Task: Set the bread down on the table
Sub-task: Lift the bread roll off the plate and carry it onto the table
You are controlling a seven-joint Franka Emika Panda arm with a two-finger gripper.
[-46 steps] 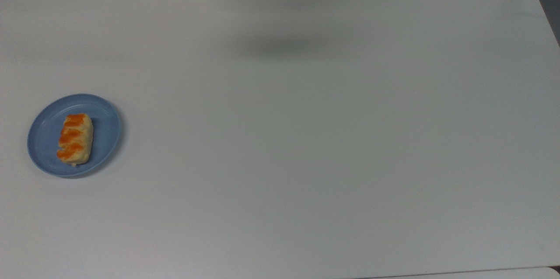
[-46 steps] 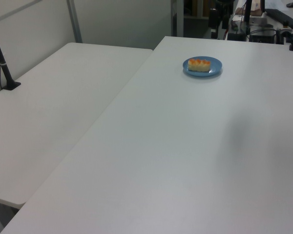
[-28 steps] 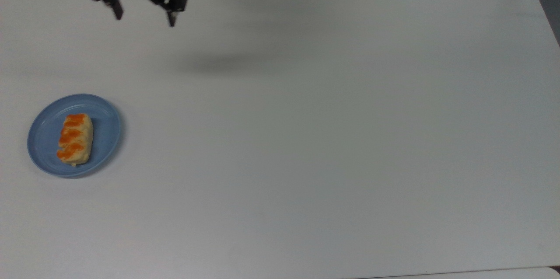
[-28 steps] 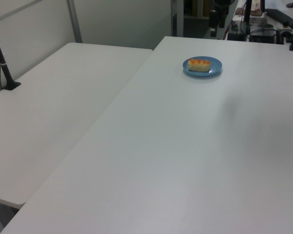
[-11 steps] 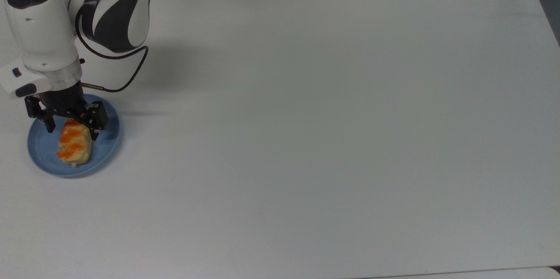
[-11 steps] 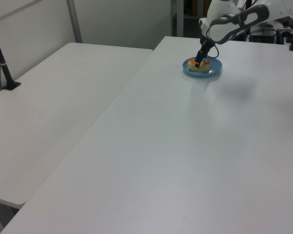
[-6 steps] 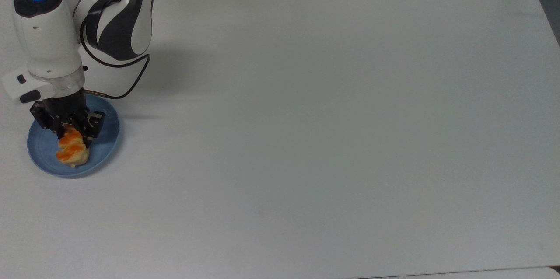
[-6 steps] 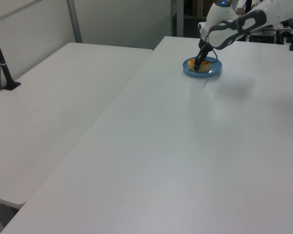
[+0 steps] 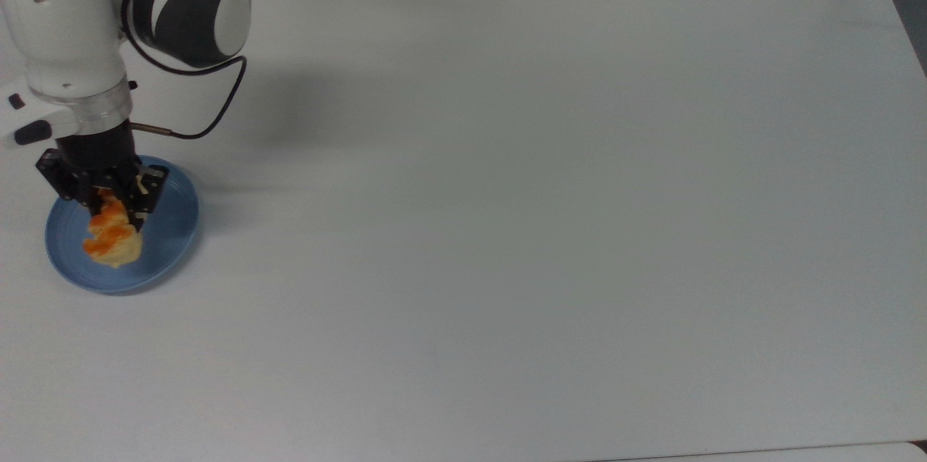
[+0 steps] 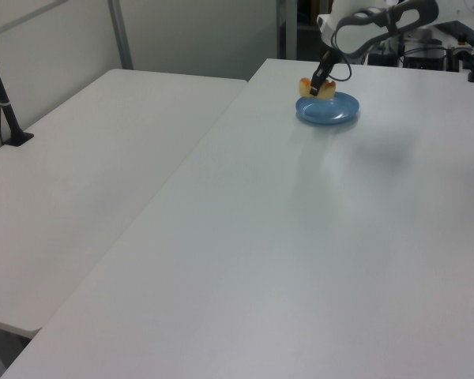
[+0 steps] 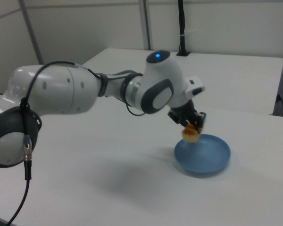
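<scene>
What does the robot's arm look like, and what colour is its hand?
The arm is fat, rounded and white, with dark grey bands at its joints. A small blue light glows near its wrist. A thin black cable loops beside it. The hand is small and black.

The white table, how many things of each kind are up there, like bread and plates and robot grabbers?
Bread: 1, held by the gripper above the plate
Blue plate: 1, on the table
Gripper: 1, shut on the bread
Total: 3
</scene>
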